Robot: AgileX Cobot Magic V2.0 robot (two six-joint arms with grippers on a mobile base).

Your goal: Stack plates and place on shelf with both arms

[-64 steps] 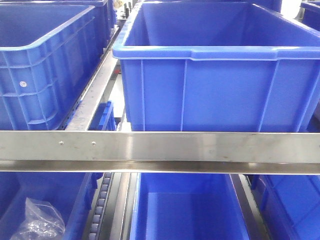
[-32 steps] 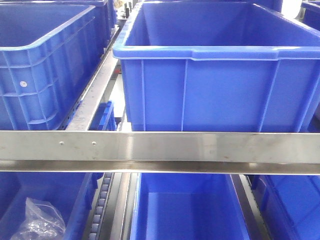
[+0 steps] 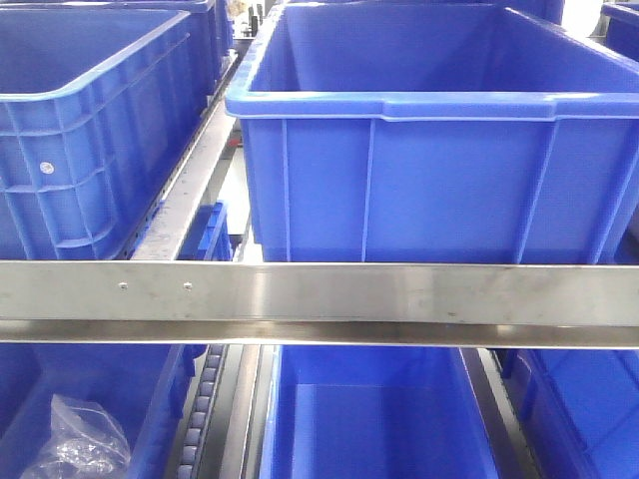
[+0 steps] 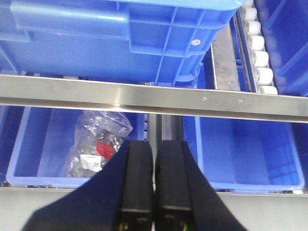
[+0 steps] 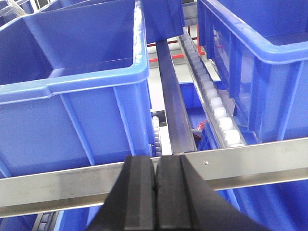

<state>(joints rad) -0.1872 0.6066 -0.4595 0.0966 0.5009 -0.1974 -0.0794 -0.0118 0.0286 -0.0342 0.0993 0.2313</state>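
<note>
Plates do not show in any view, so their position cannot be told. Left claw has its two black fingers pressed together with only a thin seam between them, holding nothing. It hangs in front of a steel rail that crosses the left wrist view. Below that rail sits a blue bin containing a clear plastic bag with a red label; a second blue bin lies to its right, parted from it by a dark divider. Above the rail is the front wall of an upper blue crate, with a track of white rollers beside it.

Right claw is likewise closed on nothing, fingers touching. It stands just before a steel shelf rail. Behind the rail a large blue crate sits to the left, another blue crate to the right, with a roller track between them.

The front view shows a large blue tote on the upper shelf level, a neighbouring tote to its left, and a horizontal steel beam below both.
</note>
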